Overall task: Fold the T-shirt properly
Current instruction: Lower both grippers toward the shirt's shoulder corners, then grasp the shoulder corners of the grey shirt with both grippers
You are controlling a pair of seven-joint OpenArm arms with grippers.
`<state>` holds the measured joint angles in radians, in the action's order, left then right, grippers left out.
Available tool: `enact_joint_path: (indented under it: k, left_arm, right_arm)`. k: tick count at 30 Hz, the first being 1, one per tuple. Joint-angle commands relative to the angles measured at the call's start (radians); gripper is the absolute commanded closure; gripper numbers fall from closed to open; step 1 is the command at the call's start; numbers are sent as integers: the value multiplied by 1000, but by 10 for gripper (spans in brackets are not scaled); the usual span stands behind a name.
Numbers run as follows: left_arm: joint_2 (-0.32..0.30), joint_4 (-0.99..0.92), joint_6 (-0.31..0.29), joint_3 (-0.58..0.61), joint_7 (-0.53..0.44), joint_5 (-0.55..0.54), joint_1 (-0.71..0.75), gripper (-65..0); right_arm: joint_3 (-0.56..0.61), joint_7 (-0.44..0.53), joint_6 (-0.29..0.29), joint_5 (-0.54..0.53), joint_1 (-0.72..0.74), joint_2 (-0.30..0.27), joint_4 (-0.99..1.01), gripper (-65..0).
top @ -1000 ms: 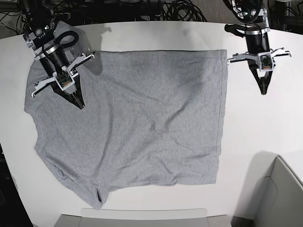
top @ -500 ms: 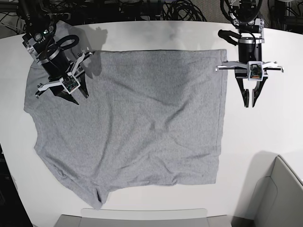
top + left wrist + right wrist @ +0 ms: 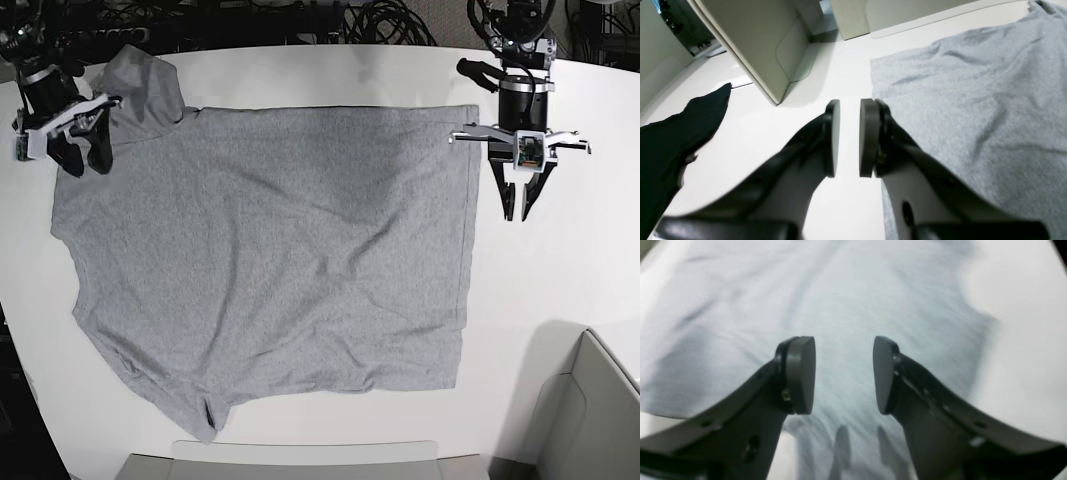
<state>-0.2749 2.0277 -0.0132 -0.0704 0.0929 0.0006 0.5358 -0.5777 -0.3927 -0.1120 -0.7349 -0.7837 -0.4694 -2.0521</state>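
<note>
White tabletop (image 3: 560, 260) takes up pretty much the whole base view, with a tangle of black cables (image 3: 380, 20) behind its far edge and some beige bin walls (image 3: 590, 410) poking in at the near right corner. The T-shirt (image 3: 280, 260) is spread flat and plain side up across the middle and left of the table, lightly wrinkled, with one sleeve bunched up into a little peak at the far left corner.

The left gripper (image 3: 521, 208) hangs over bare table just off the shirt's right hem, near the far right corner. Its pads (image 3: 832, 136) sit a narrow gap apart with nothing between them, and the hem runs right beside the one pad in the left wrist view. A black cloth (image 3: 670, 140) lies off to the side there too.

The right gripper (image 3: 843, 373) is at the far left corner, above the shirt's shoulder area, jaws about half open and empty. That wrist view is blurry, so I can't tell if it touches the fabric.
</note>
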Motion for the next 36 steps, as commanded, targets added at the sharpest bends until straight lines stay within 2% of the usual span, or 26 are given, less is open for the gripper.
enact_joint_path:
  k: [1, 6, 9, 12, 16, 19, 22, 28, 33, 36]
  left_arm:
    - [-21, 18, 8, -1, -31, 5, 2, -117]
    - [-79, 18, 8, 50, -31, 3, 2, -117]
    - [-79, 18, 8, 76, -31, 5, 2, -117]
    - [-80, 17, 8, 91, -26, 5, 2, -117]
    - [-82, 17, 8, 91, 21, 5, -3, -117]
    - [-82, 17, 8, 91, 31, 5, -6, -117]
    - [-80, 17, 8, 102, 31, 5, -7, -117]
    - [-77, 17, 8, 113, 31, 5, -7, -117]
    - [-76, 17, 8, 113, 31, 5, -7, -117]
    - [-76, 17, 14, 111, 31, 3, -7, -117]
  right_arm:
    - [0, 15, -18, -1, -19, 22, -12, -280]
    - [-3, -111, -18, 64, -36, 180, 12, -280]
    - [-40, -125, -18, 54, -55, 234, 24, -280]
    - [-126, -137, -18, -28, -72, 266, 28, -280]
    - [-278, -246, -33, -139, -69, 268, 95, -280]
    - [-311, -252, -125, -145, -59, 258, 190, -280]
    - [-305, -256, -183, -145, -47, 252, 247, -280]
    - [-235, -256, -188, -142, 8, 251, 325, -280]
    - [-184, -251, -188, -33, 68, 238, 390, -280]
    - [-166, -249, -188, -27, 89, 235, 410, -280]
